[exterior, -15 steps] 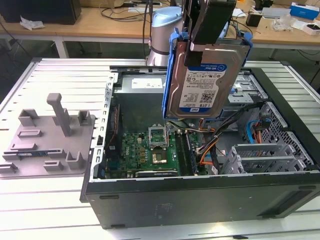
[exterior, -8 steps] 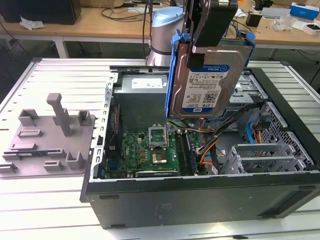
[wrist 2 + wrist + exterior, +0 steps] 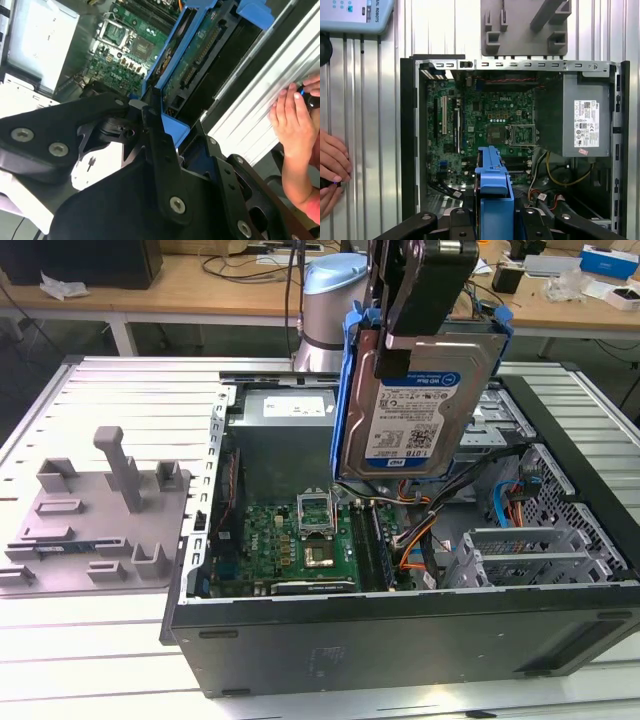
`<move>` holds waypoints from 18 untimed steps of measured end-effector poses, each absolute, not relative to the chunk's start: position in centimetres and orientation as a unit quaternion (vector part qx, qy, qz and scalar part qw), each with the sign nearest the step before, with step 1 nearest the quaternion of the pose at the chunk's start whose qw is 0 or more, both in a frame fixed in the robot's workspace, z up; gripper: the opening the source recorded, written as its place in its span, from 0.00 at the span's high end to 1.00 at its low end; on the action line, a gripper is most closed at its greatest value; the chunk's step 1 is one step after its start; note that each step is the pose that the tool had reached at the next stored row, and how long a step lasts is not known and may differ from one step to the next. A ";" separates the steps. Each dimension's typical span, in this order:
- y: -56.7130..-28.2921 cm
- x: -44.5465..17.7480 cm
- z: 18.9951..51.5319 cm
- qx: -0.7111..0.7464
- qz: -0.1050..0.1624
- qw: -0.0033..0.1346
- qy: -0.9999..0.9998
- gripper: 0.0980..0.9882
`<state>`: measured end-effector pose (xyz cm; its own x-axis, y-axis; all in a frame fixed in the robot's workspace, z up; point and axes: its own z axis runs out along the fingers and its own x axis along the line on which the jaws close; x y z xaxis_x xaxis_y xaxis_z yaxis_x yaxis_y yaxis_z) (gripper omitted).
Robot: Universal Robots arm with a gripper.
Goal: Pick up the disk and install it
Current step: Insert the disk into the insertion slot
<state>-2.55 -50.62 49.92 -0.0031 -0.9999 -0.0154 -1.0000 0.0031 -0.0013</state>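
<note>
The disk (image 3: 418, 405), a silvery hard drive with a white-and-blue label in a blue plastic carrier, hangs upright in the air above the open computer case (image 3: 400, 625). My gripper (image 3: 398, 345) is shut on its upper end, one black finger (image 3: 392, 360) lying across the label face. In the second wrist view the black fingers (image 3: 159, 142) clamp the blue carrier (image 3: 172, 127), and the disk is seen nearly edge-on. The first wrist view has the carrier (image 3: 493, 185) edge-on over the motherboard (image 3: 485, 125).
Inside the case lie the motherboard (image 3: 300, 540), a grey power supply (image 3: 285, 405) and metal drive cages (image 3: 530, 550) with cables at the exterior view's right. A grey fixture (image 3: 100, 510) stands beside the case. A person's hand (image 3: 295, 130) rests on the ribbed table (image 3: 130, 390).
</note>
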 end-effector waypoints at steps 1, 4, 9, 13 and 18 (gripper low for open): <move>-50.9 -2.5 49.9 -0.706 0.005 0.006 0.708 0.70; -51.7 -2.0 49.9 -0.706 0.005 0.006 0.708 0.70; -53.1 -0.1 49.9 -0.706 0.005 0.006 0.708 0.70; -53.7 1.5 49.9 -0.706 0.005 0.006 0.708 0.70; -54.4 5.6 49.8 -0.706 0.005 0.006 0.708 0.70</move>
<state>5.64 -54.41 49.80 -0.0030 -0.9999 -0.0153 -1.0000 0.0030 -0.0013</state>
